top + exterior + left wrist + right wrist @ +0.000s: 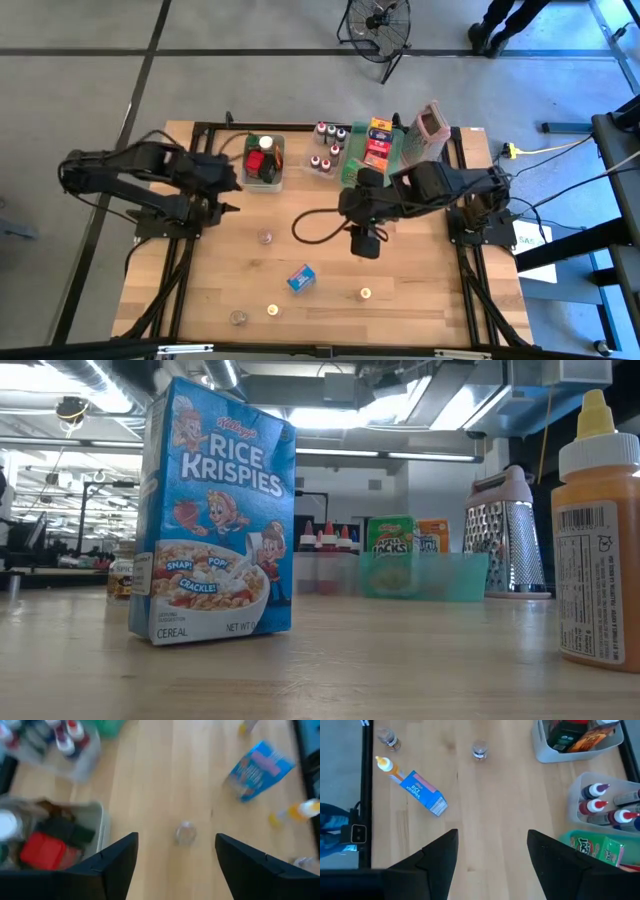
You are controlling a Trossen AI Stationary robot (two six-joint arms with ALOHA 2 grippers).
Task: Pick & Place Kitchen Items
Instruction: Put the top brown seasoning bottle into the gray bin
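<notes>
Right hand hung over the middle of the wooden desk, fingers spread wide, nothing between them, touching nothing. Left hand sat back by the desk's left edge, beside the clear bin; fingers likewise wide apart and empty, with a small clear jar on the bare wood out in front of them.

Desk surface: blue Rice Krispies box stood alone toward the near side, well apart from both hands. An orange squeeze bottle with yellow cap stood near it. Another small jar and a second yellow-capped squeeze bottle were scattered along the near edge.

Far side: the clear bin held a red item, a dark item and a white-capped one. A second clear bin held tiny bottles with red and purple caps. Green tray carried small cereal boxes, a green Apple Jacks box among them. Pinkish box grater stood upright just beside the tray.

Room: grey floor, a floor fan behind the desk, a person's legs at the far edge.
</notes>
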